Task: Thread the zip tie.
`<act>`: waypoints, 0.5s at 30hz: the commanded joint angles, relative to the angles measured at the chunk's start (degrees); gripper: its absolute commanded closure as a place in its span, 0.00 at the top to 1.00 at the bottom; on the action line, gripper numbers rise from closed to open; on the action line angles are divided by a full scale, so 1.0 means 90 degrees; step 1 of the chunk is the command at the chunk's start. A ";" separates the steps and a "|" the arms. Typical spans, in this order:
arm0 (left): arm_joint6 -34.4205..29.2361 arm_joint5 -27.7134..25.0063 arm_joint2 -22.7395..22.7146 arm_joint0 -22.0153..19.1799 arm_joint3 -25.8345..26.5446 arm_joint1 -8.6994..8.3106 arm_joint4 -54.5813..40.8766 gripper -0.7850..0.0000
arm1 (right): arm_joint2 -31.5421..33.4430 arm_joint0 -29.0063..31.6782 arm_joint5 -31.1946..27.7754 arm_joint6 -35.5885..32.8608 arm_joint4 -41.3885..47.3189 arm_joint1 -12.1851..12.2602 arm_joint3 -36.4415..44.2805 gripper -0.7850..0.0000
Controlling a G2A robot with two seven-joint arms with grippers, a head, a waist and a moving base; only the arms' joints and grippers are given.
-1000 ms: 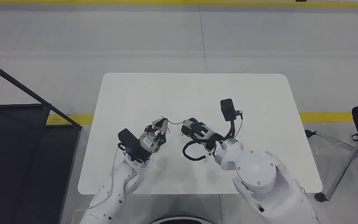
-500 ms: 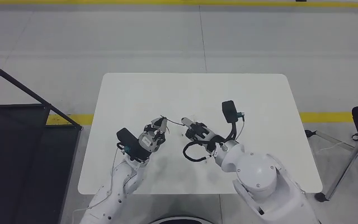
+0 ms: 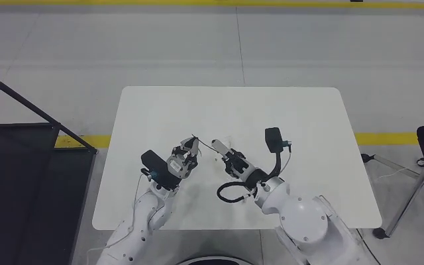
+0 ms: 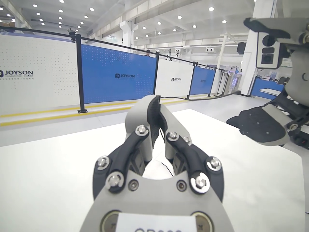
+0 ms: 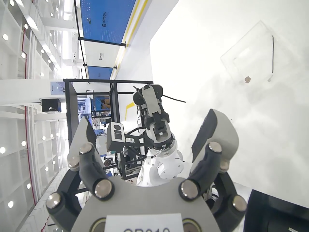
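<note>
**Right claw re-aimed at the tie's free end**

Left claw: pressed fully shut on the tie, gripping it near one end. The rest of the strap sticks out sideways, above the table, toward the right claw.

Right claw: spread wide and holding nothing. The tie's free tip lies just ahead of its pads and touches neither.

In the top view the left claw sits just left of frame centre and the right claw's fingers just right of it, and the tie spans most of the gap between them. A clear sheet lies flat on the table near the right claw.

Change over the last second: the left claw has kept its place and its grip. The right claw has swung from pointing across the frame to pointing toward the upper left, and its wrist has dropped toward the lower edge.

Meaning for the task: this looks like a re-alignment before taking the free tip. No loop is formed, so threading has not begun. Whether the tie's head sits inside the left claw cannot be told.
</note>
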State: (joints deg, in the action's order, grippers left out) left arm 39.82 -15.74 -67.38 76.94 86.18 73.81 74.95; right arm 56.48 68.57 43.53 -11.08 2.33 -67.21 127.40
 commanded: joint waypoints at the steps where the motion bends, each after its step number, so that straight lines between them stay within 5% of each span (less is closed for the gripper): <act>1: 0.0001 -0.0008 -0.0001 0.0001 0.0001 -0.0001 0.0000 0.00 | 0.0000 -0.0003 0.0003 -0.0015 -0.0001 0.0001 0.0002 1.00; 8: 0.0001 -0.0008 -0.0001 0.0001 0.0001 -0.0001 0.0000 0.00 | 0.0005 0.0034 -0.0151 0.0000 0.0013 -0.0003 -0.0010 1.00; 9: 0.0001 -0.0008 -0.0001 0.0001 0.0001 -0.0001 0.0000 0.00 | 0.0006 0.0052 -0.0316 0.0011 -0.0031 -0.0005 -0.0044 0.93; 10: 0.0001 -0.0008 -0.0001 0.0001 0.0001 -0.0001 0.0000 0.00 | -0.0018 0.0058 -0.0455 -0.0008 -0.0101 -0.0006 -0.0088 0.64; 11: 0.0001 -0.0008 -0.0001 0.0001 0.0001 -0.0001 0.0000 0.00 | -0.0045 0.0052 -0.0582 -0.0038 -0.0164 -0.0008 -0.0130 0.44; 15: 0.0001 -0.0008 -0.0001 0.0001 0.0001 -0.0001 0.0000 0.00 | -0.0116 -0.0028 -0.0863 -0.0129 -0.0291 -0.0033 -0.0318 0.13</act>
State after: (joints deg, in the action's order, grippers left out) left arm 39.83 -15.80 -67.39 76.94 86.19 73.80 74.96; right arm 55.52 68.54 36.05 -12.13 -0.15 -67.46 124.84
